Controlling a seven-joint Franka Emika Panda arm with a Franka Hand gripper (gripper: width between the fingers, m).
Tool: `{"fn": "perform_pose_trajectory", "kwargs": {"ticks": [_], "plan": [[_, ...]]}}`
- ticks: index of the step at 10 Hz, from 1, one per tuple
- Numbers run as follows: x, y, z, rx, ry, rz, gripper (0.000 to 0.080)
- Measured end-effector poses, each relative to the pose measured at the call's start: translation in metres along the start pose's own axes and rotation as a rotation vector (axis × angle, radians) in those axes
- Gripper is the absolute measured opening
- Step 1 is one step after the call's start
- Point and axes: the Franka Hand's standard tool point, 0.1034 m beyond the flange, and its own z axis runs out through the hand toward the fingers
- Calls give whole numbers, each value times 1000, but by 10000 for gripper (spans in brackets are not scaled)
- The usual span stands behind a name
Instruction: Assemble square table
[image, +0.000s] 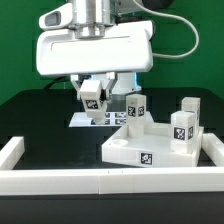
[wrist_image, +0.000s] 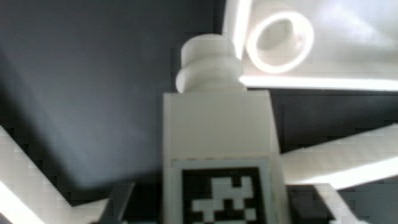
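A: The claw (image: 97, 97) sits in the upper middle of the exterior view, clamped on one white leg post (image: 93, 97) and holding it clear of the black counter (image: 40, 125).

B: Agreed. The wrist view shows the same leg post (wrist_image: 217, 140) running straight out from between the fingers, tag face toward the camera and its knobbed tip pointing away.

A: Where is the slab?

B: The square table top (image: 160, 140) lies at the lower right of the exterior view, just inside the low white wall (image: 60, 178). One leg post appears to stand on it at its back left corner, and two at its right.

A: So what could go wrong?

B: Misalignment, I judge. In the wrist view a round socket (wrist_image: 279, 40) shows at the upper right, off to one side of the tip. If the post comes down off-centre, the tip lands on the rim and jams or tilts.

A: And the grip?

B: It holds the tagged end only, so a sideways push at the tip could swivel the post in the fingers.

A: The standing posts?

B: Near the path; a low carry could knock one.
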Motion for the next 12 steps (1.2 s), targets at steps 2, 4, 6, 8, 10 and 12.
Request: {"fn": "perform_pose_trajectory", "kwargs": {"ticks": [2,4,6,8,10,12], "plan": [[13,-22,-8,24,20,29,288],[12,-17,-5,14,34,26,288],[1,-6,-9,-50,254,13,288],[-11,-12,-1,-56,272,4,288],[-10,-17,-1,-49,265,1,288],[-14,-22,4,-49,260,-12,288]]}}
